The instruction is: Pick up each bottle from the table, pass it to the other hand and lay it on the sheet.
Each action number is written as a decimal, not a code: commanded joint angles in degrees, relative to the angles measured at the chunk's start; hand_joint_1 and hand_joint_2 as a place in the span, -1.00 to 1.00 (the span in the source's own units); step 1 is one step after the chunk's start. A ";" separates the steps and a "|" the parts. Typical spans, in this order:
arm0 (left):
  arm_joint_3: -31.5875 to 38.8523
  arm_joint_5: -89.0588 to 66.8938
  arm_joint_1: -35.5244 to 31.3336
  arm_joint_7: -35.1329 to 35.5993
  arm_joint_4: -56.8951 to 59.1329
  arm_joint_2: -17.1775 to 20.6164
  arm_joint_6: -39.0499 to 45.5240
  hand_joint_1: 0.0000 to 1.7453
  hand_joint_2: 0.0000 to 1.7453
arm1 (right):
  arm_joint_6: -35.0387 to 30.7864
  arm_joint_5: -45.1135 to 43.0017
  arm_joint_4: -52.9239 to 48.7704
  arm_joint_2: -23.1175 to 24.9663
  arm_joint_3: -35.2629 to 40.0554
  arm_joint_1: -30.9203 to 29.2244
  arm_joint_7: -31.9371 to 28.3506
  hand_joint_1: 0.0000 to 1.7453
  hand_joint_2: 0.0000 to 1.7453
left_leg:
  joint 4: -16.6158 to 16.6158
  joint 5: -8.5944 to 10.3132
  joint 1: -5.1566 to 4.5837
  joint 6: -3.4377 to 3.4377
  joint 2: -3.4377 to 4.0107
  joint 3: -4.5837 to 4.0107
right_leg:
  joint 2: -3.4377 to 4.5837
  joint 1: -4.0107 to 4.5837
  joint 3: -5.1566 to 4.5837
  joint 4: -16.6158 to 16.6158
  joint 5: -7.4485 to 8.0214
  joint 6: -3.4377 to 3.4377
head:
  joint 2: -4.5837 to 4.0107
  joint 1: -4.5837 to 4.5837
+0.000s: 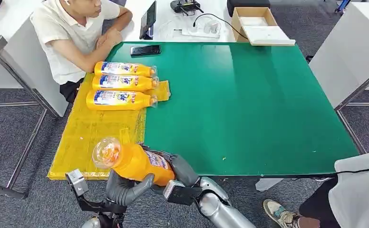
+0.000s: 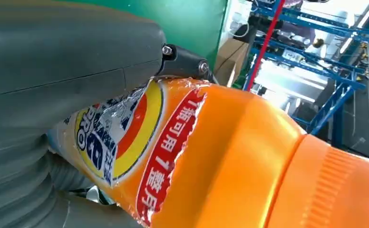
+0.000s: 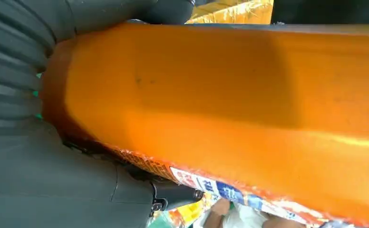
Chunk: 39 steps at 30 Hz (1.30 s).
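1. Head view: an orange plastic bottle with a clear cap and a printed label (image 1: pixel 135 161) hangs in the air at the near edge of the green table (image 1: pixel 249 104), just beside the yellow sheet (image 1: pixel 92 137). The left hand (image 1: pixel 125 187) wraps its fingers under the bottle's body, while the right hand (image 1: pixel 180 173) closes round its base. Three matching orange bottles (image 1: pixel 121 84) lie side by side on the sheet's far end, near a seated person in a white shirt (image 1: pixel 71 33).

2. Left wrist view: the left hand (image 2: pixel 54 95) presses against the bottle's labelled body (image 2: pixel 211 156), its grey cover and thumb tight to the plastic.

3. Right wrist view: the right hand (image 3: pixel 40 156) grips the bottle's base end (image 3: pixel 230 104), with the yellow sheet (image 3: pixel 235 12) beyond.

4. Judgement: this looks like the hand-over step, both hands holding. The next move calls for the right hand to let go, once the left grip is firm, so that the left can lay the bottle on the sheet's bare near part.
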 commanded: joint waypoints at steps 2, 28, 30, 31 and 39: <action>-0.50 0.63 -3.37 1.43 4.06 0.44 -1.46 1.00 1.00 | -0.05 0.29 4.91 0.34 2.65 -0.51 0.58 0.70 1.00 | -0.06 -0.05 0.06 -0.13 -0.01 0.25 | -0.13 0.07 0.27 -0.07 -0.07 -0.15 | 0.00 -0.02; 14.97 -10.84 -1.27 -0.09 -1.06 5.09 8.21 1.00 1.00 | -13.54 1.83 -13.35 -7.09 -14.80 14.57 -4.11 -1.00 -1.00 | -0.06 -0.04 0.05 -0.12 -0.18 0.17 | -0.29 0.07 0.22 -0.04 -0.12 -0.14 | 0.00 0.00; 16.05 -11.10 -0.91 -0.17 -2.10 4.94 8.23 1.00 1.00 | -14.13 1.73 -12.81 -6.87 -18.77 15.47 -4.34 -1.00 -1.00 | -0.05 -0.01 0.00 -0.06 -0.11 0.03 | -0.16 0.01 0.08 -0.03 -0.07 -0.08 | -0.02 -0.02; 16.50 -11.03 -1.17 -0.09 -2.53 4.93 8.29 1.00 1.00 | -13.98 1.16 -12.19 -6.59 -20.49 15.77 -4.80 -1.00 -1.00 | -0.04 -0.08 0.03 -0.10 -0.05 0.17 | -0.16 0.05 0.20 -0.02 -0.13 -0.15 | 0.00 -0.02; 15.70 -9.74 -5.06 0.77 -2.49 5.17 8.56 1.00 1.00 | -12.23 -0.21 -7.02 -3.98 -22.35 15.41 -6.44 -1.00 -1.00 | -0.03 -0.01 0.02 -0.08 -0.07 -0.02 | -0.12 0.03 0.04 -0.02 -0.05 -0.12 | 0.00 0.00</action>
